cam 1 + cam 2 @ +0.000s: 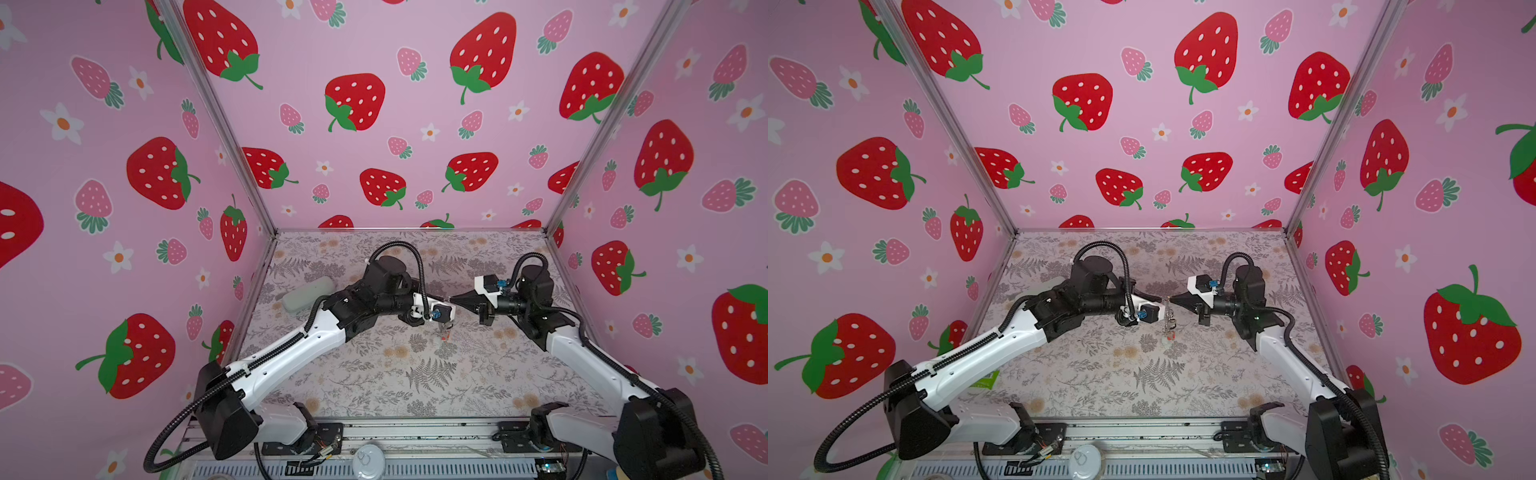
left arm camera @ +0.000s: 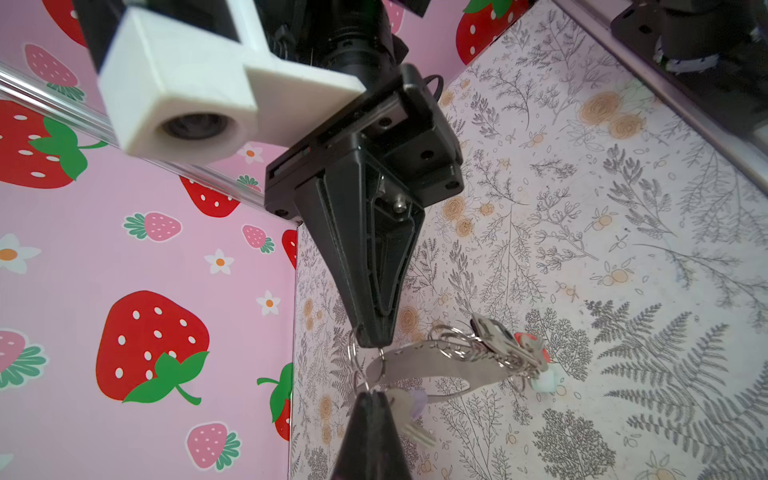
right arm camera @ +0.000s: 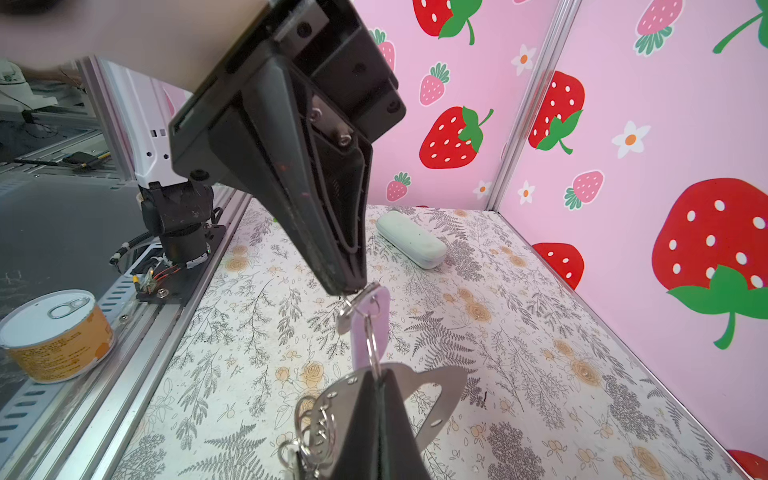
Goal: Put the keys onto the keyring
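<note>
Pincers meet above the desk (image 2: 623, 291): my left pincer (image 3: 352, 289) clamps the lilac key (image 3: 378, 305), my right pincer (image 2: 376, 341) clamps the keyring (image 2: 436, 365), its strap and other keys (image 2: 511, 349) dangling; light, slick, floppy, I judge, so I'd pinch flat tags.

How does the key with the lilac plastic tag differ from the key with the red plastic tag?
The lilac-tagged key is pinched in the shut left gripper; the red-tagged key hangs with no gripper on it. The lilac one is by the thin metal ring; the red one hangs at the far end of the taupe strap loop. Both are tiny metal keys.
</note>
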Controlling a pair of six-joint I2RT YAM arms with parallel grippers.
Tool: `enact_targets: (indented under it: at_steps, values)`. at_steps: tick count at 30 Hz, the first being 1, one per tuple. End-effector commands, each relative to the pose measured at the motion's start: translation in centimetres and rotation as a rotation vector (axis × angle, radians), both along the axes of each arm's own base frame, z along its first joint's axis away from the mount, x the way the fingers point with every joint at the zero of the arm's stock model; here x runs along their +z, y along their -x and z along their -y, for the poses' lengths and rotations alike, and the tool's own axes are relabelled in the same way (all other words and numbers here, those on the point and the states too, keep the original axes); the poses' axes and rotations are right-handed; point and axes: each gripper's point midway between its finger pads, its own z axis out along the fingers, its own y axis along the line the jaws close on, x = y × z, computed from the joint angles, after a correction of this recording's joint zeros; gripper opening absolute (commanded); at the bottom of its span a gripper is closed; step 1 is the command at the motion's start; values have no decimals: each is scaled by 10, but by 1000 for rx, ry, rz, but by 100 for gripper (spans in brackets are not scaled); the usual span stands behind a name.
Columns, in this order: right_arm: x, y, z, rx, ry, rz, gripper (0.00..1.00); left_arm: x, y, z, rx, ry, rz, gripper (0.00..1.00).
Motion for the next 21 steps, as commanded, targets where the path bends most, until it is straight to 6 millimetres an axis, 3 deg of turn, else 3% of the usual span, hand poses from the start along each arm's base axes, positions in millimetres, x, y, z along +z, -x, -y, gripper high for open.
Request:
enact_targets:
  at_steps: [1, 11, 16, 21]
  values:
    - [11, 0, -1, 15, -6, 56, 0, 19, 8, 6, -44, 35, 32, 0]
    - [18, 4, -1, 25, -31, 69, 0, 14, 7, 9, -29, 30, 8, 0]
    - [12, -1, 1, -21, -15, 72, 0, 16, -4, 0, 26, 47, -14, 0]
    - [7, -11, 6, -101, 4, 99, 0, 7, -17, -15, 120, 88, -162, 0]
